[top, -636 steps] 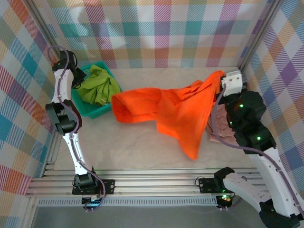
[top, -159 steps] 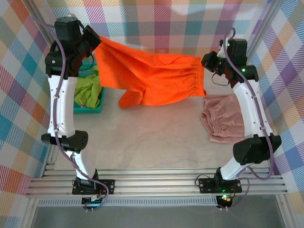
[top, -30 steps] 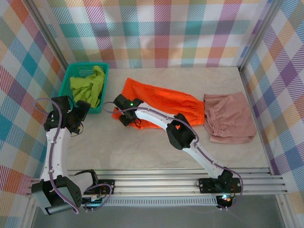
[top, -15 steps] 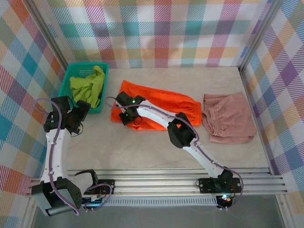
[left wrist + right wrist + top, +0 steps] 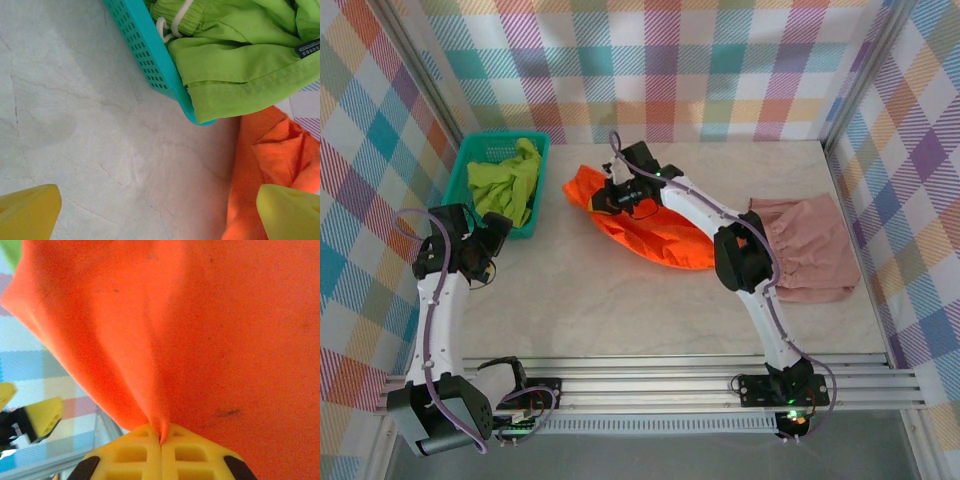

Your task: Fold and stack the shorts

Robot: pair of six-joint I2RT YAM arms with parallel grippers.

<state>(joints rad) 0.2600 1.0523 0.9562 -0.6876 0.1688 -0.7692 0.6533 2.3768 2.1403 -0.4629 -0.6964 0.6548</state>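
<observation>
The orange shorts (image 5: 655, 235) lie bunched on the table's middle, their left end lifted. My right gripper (image 5: 607, 196) is shut on that end. In the right wrist view its yellow fingertips (image 5: 161, 437) pinch a fold of the orange shorts (image 5: 225, 330). The pink shorts (image 5: 815, 250) lie flat at the right, partly under the right arm. The green shorts (image 5: 505, 180) sit piled in the teal basket (image 5: 470, 158). My left gripper (image 5: 485, 245) hovers open in front of the basket. Its wrist view shows the gripper (image 5: 160, 215), the green shorts (image 5: 235, 55) and the orange shorts (image 5: 270, 165).
The teal basket (image 5: 150, 55) stands at the back left against the checked wall. Checked walls close in the table on three sides. Bare tabletop (image 5: 620, 310) stretches between the orange shorts and the front rail.
My right gripper has shut on the left end of the orange shorts and lifted it back and to the right, bunching the cloth. The left arm has opened its gripper and moved toward the front.
</observation>
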